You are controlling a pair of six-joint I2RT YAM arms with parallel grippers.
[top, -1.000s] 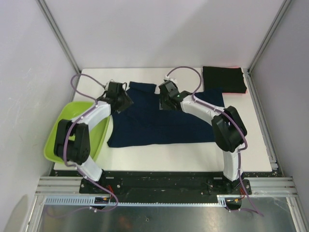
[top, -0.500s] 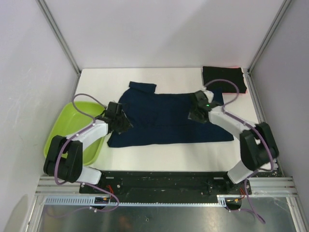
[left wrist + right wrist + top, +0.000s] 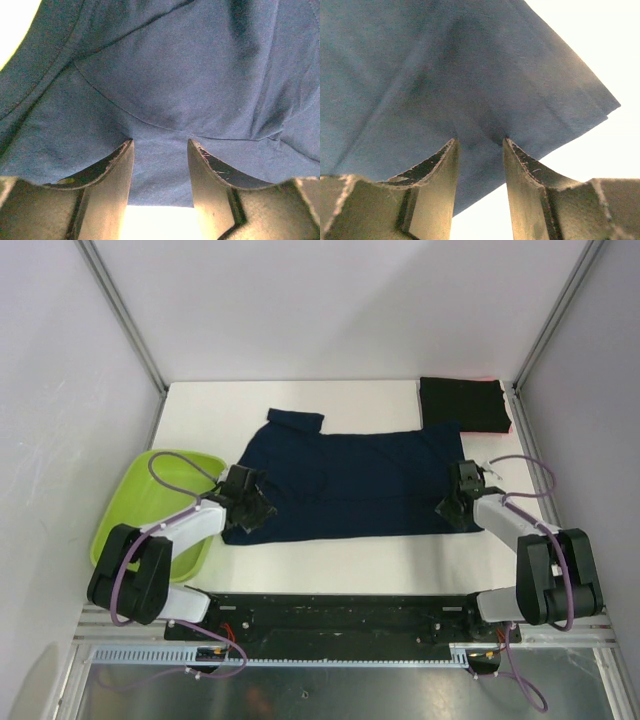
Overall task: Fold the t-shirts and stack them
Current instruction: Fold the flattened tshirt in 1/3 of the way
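The dark navy t-shirt (image 3: pixel 350 480) lies spread flat across the middle of the table, one sleeve pointing to the far left. My left gripper (image 3: pixel 250 512) sits at its near left corner and my right gripper (image 3: pixel 455 508) at its near right corner. In the left wrist view the gripper (image 3: pixel 160 142) is open, its tips pressing on the navy cloth (image 3: pixel 165 75). In the right wrist view the gripper (image 3: pixel 479 141) is open too, with its tips on the cloth's corner (image 3: pixel 470 65). The black t-shirt (image 3: pixel 462 403) lies folded at the far right, a red-pink edge (image 3: pixel 509 425) showing beneath.
The lime-green tub (image 3: pixel 130 510) stands at the table's left edge, beside my left arm. Metal frame posts rise at the far corners, and walls close the sides. Bare white table (image 3: pixel 350 555) shows in front of the shirt.
Both grippers have drawn back over the navy shirt toward the near edge, the left to its near left corner, the right far rightward to its near right corner. The shirt lies flatter and wider.
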